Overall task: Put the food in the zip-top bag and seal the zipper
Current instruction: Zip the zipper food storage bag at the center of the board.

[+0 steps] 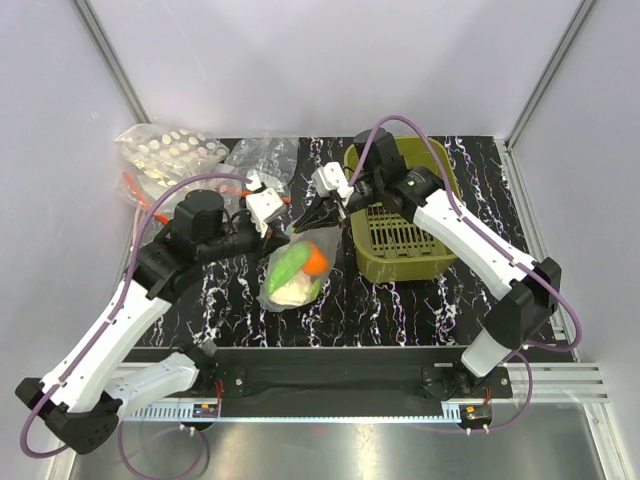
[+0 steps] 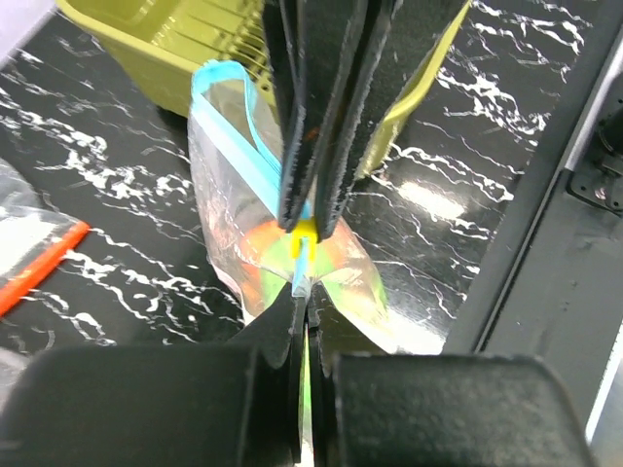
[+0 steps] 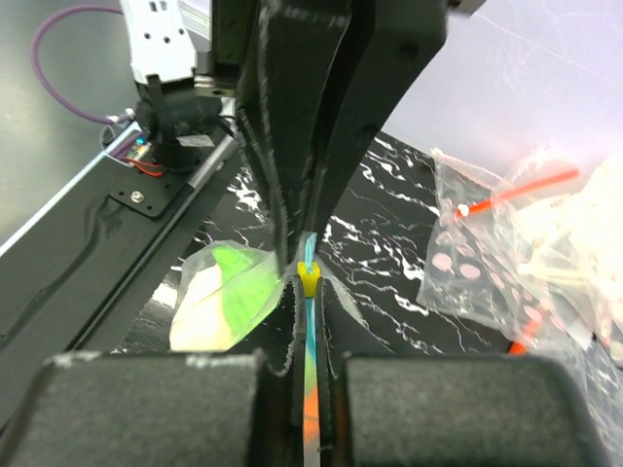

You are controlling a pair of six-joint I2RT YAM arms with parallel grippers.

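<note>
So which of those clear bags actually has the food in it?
The middle bag with the teal zipper: green and orange pieces show inside. The bag at back left holds only white rounds.

1. The desk (image 1: 400, 312) is black, veined with white marbling;
2. bag (image 1: 297, 272) clear; zipper (image 2: 258, 136) teal-blue, with a yellow slider (image 2: 305, 232);
3. food inside: orange piece (image 1: 316, 259); green piece (image 1: 290, 262); cream piece (image 1: 285, 293);
4. basket (image 1: 398, 270) olive-green;
5. strip (image 2: 44, 263) on a second bag red-orange; third bag (image 1: 170, 152) clear, dotted with white rounds;
6. arms (image 1: 470, 235) white with black joints; cables (image 1: 400, 118) purple.
</note>
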